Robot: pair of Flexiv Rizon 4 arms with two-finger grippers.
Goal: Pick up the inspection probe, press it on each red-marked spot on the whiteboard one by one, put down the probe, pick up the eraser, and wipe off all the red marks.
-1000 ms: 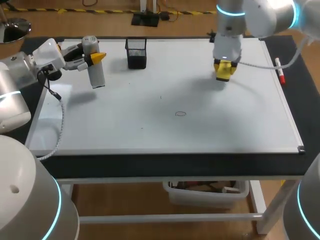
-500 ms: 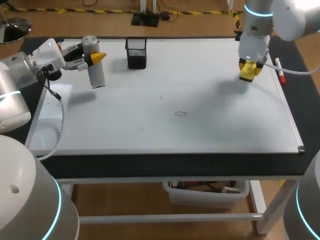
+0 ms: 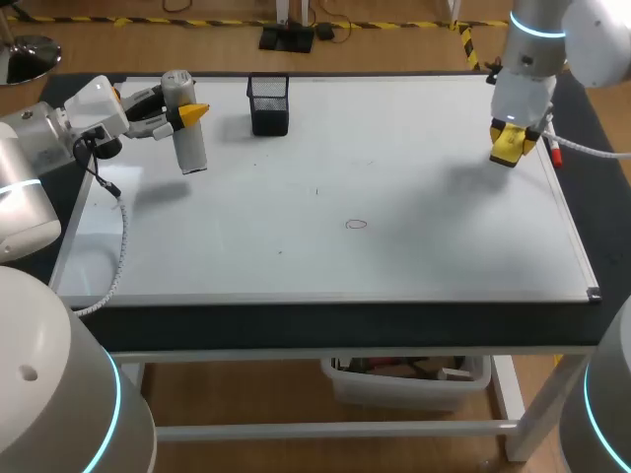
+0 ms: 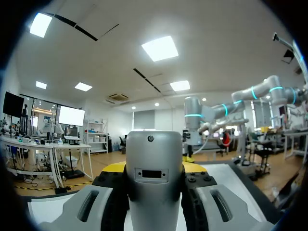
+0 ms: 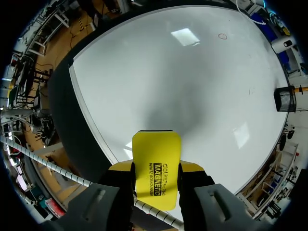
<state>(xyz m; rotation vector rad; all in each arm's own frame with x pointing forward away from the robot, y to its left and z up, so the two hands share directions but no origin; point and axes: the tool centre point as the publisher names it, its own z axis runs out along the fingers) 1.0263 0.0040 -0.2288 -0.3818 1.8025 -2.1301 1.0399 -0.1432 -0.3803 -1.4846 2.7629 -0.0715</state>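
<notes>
the right gripper (image 3: 515,138), upper right of the frame, is clamped on the yellow eraser (image 5: 156,163). the one visible red mark (image 3: 356,224) sits mid-whiteboard (image 3: 246,256), down-left of it. the left gripper (image 3: 177,116) grips the probe (image 3: 190,148), upper left.

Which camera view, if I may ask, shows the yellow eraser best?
The right wrist view: the eraser sits large and close, shut in the right gripper. The head view shows it only small at that arm's tip; the left wrist view misses it.

A black-topped table (image 3: 296,325) stands on white legs (image 3: 515,414), a pale bin (image 3: 394,389) beneath.
</notes>
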